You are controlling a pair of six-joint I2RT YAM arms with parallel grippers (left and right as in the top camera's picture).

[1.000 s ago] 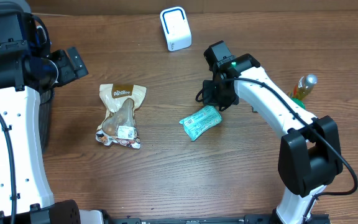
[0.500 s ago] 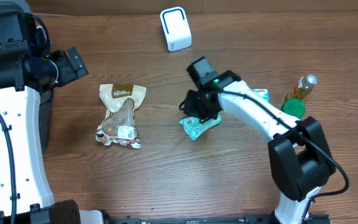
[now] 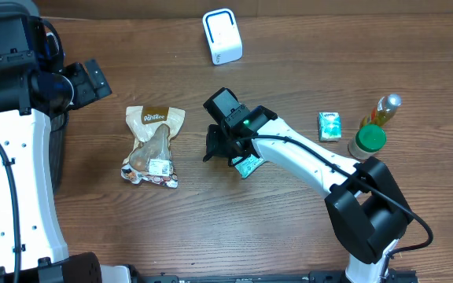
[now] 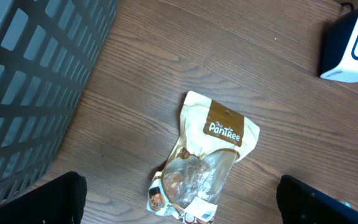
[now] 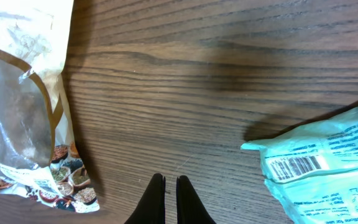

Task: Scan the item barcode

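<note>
A white barcode scanner (image 3: 222, 35) stands at the back of the table; its corner (image 4: 353, 43) shows in the left wrist view. A tan snack bag (image 3: 154, 145) lies flat left of centre. A teal packet (image 5: 328, 168) lies with its barcode (image 5: 297, 166) facing up, and overhead my right arm covers most of this teal packet (image 3: 248, 166). My right gripper (image 5: 169, 180) is shut on nothing, low over bare wood between the bag and the packet. My left gripper (image 4: 182, 202) hangs wide open high above the snack bag (image 4: 210, 155), holding nothing.
A small green box (image 3: 330, 126), a green-lidded jar (image 3: 368, 140) and a yellow bottle (image 3: 384, 110) stand at the right. A grey slatted basket (image 4: 30, 74) sits at the far left beside the left arm.
My right arm has swept left across the teal packet to the wood beside the snack bag, uncovering the small green box. The left arm has not moved.
</note>
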